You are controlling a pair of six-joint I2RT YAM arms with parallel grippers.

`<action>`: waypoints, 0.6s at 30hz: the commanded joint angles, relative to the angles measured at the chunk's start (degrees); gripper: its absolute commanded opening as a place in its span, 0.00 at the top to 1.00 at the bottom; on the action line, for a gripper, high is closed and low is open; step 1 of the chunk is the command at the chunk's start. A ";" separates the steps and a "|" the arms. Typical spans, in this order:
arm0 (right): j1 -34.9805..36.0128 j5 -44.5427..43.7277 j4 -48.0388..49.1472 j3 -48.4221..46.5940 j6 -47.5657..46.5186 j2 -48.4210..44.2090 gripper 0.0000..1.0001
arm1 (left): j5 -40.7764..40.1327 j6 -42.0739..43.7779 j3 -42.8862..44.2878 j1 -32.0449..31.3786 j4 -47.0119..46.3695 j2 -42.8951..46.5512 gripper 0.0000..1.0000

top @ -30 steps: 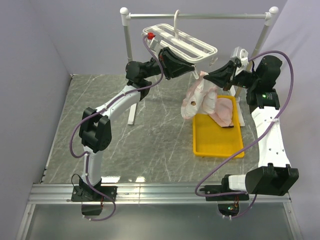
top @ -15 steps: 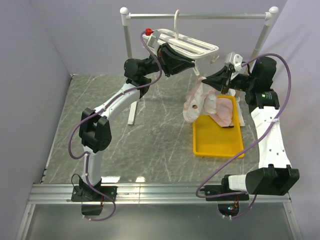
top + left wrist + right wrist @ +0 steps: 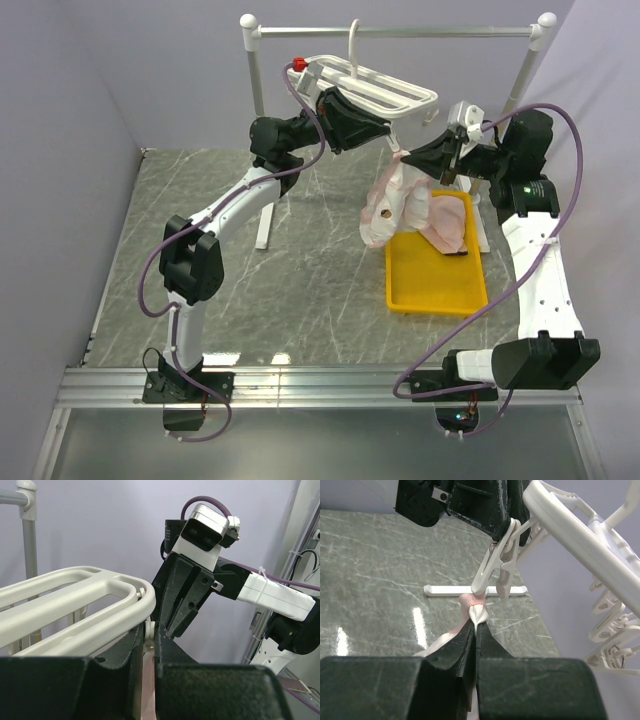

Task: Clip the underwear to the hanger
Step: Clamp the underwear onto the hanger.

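Note:
The white hanger (image 3: 372, 88) hangs by its hook from the grey rail. My left gripper (image 3: 384, 131) is shut on one of its clips (image 3: 494, 566), squeezing the top so the two lower prongs stand apart. In the left wrist view the clip (image 3: 149, 631) sits pinched between my left gripper's (image 3: 148, 625) tips, under the hanger bars (image 3: 75, 597). My right gripper (image 3: 477, 624) is shut on a bunched edge of pale pink underwear (image 3: 474, 606), held just below the spread prongs. The rest of the underwear (image 3: 385, 205) drapes down over the tray's left edge.
A yellow tray (image 3: 432, 295) lies on the marble table at the right, with another pink underwear (image 3: 452, 222) in its far end. The grey rail stand (image 3: 400, 32) with white ball ends spans the back; its white foot (image 3: 264, 228) rests on the table. More clips (image 3: 610, 625) dangle along the hanger.
The right gripper has held the underwear nearly in place, close to the clip. The left gripper and the hanger end rose slightly, then held still.

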State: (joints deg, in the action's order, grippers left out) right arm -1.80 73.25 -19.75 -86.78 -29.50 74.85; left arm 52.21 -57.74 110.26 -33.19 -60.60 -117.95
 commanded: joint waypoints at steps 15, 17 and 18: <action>1.63 -2.15 5.86 -4.45 3.74 1.35 1.00 | 0.62 -0.01 0.22 -0.91 -2.68 0.44 1.00; 1.54 -1.98 5.95 -4.80 4.09 1.35 1.00 | 0.44 0.17 0.22 -0.82 -2.68 0.27 1.00; 1.54 -1.71 5.86 -4.89 4.10 1.44 1.00 | 0.53 0.25 0.22 -0.91 -2.60 0.27 1.00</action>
State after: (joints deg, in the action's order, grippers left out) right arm -0.62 71.00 -16.97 -88.68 -27.18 76.36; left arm 52.21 -57.76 110.19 -33.45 -60.60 -117.95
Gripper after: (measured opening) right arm 0.029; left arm 0.126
